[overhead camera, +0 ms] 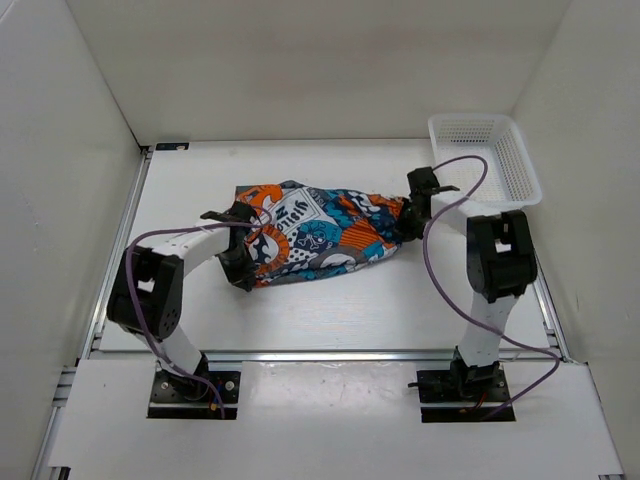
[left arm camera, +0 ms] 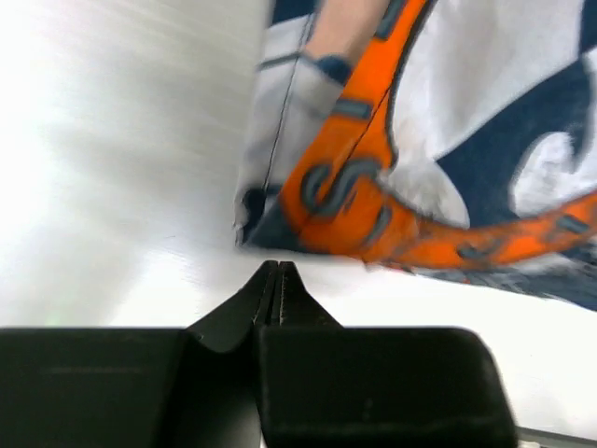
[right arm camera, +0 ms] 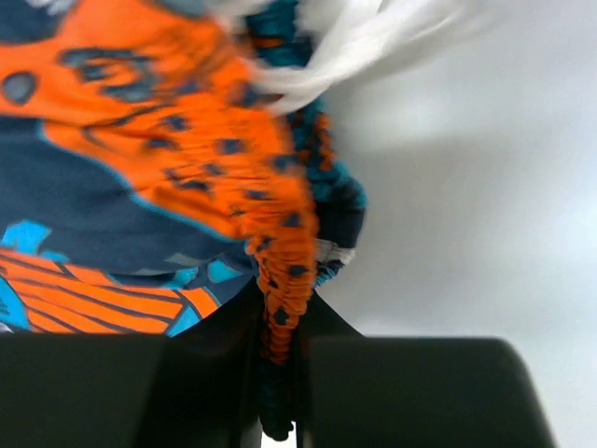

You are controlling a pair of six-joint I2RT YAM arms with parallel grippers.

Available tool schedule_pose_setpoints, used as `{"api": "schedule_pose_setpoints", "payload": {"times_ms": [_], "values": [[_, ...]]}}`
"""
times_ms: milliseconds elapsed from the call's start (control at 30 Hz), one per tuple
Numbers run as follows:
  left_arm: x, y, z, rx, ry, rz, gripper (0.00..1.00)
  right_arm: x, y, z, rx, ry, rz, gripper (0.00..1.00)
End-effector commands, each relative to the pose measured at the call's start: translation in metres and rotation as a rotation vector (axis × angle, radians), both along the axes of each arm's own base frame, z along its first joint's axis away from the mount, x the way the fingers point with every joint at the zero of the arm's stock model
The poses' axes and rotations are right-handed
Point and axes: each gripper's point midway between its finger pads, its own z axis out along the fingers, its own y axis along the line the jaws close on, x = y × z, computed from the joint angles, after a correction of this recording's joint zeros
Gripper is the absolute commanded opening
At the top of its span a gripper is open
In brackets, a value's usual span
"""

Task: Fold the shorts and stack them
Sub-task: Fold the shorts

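The shorts (overhead camera: pixel 320 235), printed in blue, orange, white and black, lie stretched left to right across the middle of the table. My left gripper (overhead camera: pixel 240 268) is at their left end. In the left wrist view it (left arm camera: pixel 278 267) is shut and empty, its tips just short of the shorts' corner (left arm camera: pixel 373 187). My right gripper (overhead camera: pixel 407 228) is at the shorts' right end. In the right wrist view it (right arm camera: pixel 280 327) is shut on the gathered orange waistband of the shorts (right arm camera: pixel 187 177), which bunches between the fingers.
A white plastic mesh basket (overhead camera: pixel 525 185) stands at the back right, just behind my right arm. White walls close in the table on the left, back and right. Purple cables loop beside both arms.
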Motion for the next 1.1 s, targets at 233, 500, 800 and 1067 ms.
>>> {"api": "schedule_pose_setpoints", "payload": {"times_ms": [233, 500, 800, 1067], "values": [[0.002, 0.038, 0.037, 0.043, -0.123, 0.039, 0.11, -0.129, 0.005, 0.015, -0.083, 0.028, -0.037, 0.07], [-0.001, 0.040, 0.062, 0.026, -0.168, 0.065, 0.77, -0.157, -0.012, 0.053, -0.108, -0.093, -0.028, 0.97], [0.055, 0.030, 0.132, -0.058, -0.404, 0.031, 0.71, -0.117, -0.018, 0.072, -0.068, -0.167, -0.004, 0.97], [0.122, 0.018, 0.098, -0.041, -0.355, -0.010, 0.62, -0.076, -0.006, 0.040, -0.030, -0.117, 0.090, 0.77]]}}
